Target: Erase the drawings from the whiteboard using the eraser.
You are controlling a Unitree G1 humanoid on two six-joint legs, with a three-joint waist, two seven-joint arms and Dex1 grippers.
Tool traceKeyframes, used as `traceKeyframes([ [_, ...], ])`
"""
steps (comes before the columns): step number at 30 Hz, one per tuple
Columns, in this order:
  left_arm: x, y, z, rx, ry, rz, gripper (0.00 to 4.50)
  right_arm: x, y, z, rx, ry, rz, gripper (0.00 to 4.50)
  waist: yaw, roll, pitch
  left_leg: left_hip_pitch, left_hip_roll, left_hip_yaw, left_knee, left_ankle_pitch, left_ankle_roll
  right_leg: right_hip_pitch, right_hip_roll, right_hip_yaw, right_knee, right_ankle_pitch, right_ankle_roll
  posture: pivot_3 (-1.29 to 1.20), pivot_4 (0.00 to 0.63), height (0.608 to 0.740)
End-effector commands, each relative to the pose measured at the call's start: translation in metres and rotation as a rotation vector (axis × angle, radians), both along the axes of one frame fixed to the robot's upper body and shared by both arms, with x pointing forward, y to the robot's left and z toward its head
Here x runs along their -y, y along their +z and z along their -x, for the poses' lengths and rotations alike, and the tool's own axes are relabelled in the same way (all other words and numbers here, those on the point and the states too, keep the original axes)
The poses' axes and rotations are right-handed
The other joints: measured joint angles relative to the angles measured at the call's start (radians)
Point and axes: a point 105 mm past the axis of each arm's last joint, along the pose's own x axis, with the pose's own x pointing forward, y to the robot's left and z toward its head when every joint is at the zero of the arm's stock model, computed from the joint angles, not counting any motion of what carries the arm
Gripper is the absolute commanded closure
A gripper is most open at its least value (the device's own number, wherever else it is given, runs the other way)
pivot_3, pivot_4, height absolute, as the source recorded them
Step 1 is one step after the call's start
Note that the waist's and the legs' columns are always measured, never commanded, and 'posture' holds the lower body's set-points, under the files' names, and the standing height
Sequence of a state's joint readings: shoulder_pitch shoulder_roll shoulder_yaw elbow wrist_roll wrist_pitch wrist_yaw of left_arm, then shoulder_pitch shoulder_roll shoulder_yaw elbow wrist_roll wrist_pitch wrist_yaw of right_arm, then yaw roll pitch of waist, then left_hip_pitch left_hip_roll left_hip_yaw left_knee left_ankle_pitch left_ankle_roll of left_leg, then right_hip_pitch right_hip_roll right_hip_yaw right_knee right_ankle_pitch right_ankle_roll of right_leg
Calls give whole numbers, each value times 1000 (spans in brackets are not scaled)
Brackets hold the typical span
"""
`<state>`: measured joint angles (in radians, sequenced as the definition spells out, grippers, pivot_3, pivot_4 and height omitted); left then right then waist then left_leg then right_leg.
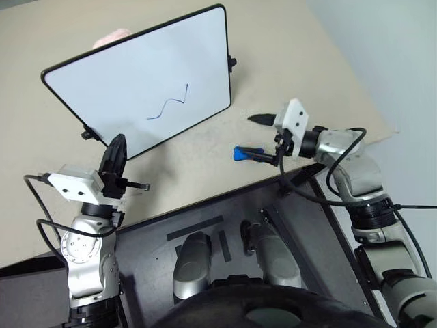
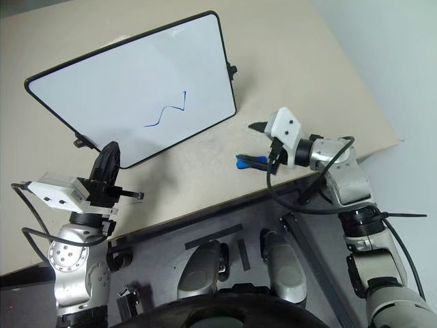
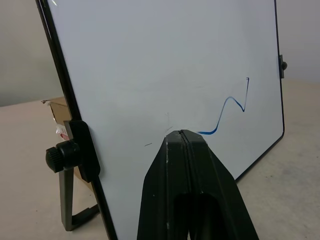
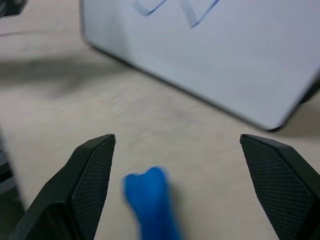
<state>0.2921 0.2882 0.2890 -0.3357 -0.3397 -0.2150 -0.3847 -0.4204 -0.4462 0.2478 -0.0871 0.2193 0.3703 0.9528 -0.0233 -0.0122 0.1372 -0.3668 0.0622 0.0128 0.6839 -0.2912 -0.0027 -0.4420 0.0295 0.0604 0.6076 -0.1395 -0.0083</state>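
Observation:
The whiteboard [image 1: 136, 82] stands tilted on the beige table, propped on black clip feet. One short dark-blue wavy drawing [image 1: 171, 106] sits near its middle. The bright-blue eraser [image 1: 239, 153] lies on the table in front of the board's right corner. My right gripper [image 1: 258, 137] is open and level above it, with the eraser [image 4: 150, 200] still on the table below its fingers and not gripped. My left gripper [image 1: 116, 157] is shut and empty, its tips [image 3: 181, 132] close before the board's lower left part, below the drawing [image 3: 230, 107].
The table's front edge [image 1: 205, 198] runs diagonally just behind both wrists, with a dark platform below it. The table's right corner [image 1: 386, 130] is near my right arm. A pink object [image 1: 113, 37] and a cardboard box [image 3: 55, 107] lie behind the board.

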Motion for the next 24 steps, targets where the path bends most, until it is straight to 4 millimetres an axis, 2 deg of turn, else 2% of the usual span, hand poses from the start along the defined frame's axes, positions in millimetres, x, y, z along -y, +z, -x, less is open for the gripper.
traceKeyframes([
  [1,7,10,0,42,-17,-8,4500,-2,-8,4,-31,-1,59,274,0,0,0,0,0,0,0,0,0,0,0,0,0,0,0,0,150,740],
  [4,8,10,-1,41,-23,-5,4500,2,-17,-1,-43,-27,96,274,-1,0,0,0,0,0,0,0,0,0,0,0,0,0,0,0,150,740],
  [15,11,10,-5,43,-37,2,4500,12,-23,-8,-70,-52,108,274,0,0,0,0,0,0,0,0,0,0,0,0,0,0,0,0,150,740],
  [18,11,10,-6,45,-38,1,4500,13,-22,-10,-74,-57,102,855,-1,0,0,0,0,0,0,0,0,0,0,0,0,0,0,0,150,740],
  [23,12,8,-7,42,-46,2,4500,13,-20,-11,-30,-62,109,2572,0,0,0,0,0,0,0,0,0,0,0,0,0,0,0,0,150,740],
  [24,12,8,-7,40,-47,3,4500,13,-19,-11,-22,-63,112,2572,0,0,0,0,0,0,0,0,0,0,0,0,0,0,0,0,150,740],
])
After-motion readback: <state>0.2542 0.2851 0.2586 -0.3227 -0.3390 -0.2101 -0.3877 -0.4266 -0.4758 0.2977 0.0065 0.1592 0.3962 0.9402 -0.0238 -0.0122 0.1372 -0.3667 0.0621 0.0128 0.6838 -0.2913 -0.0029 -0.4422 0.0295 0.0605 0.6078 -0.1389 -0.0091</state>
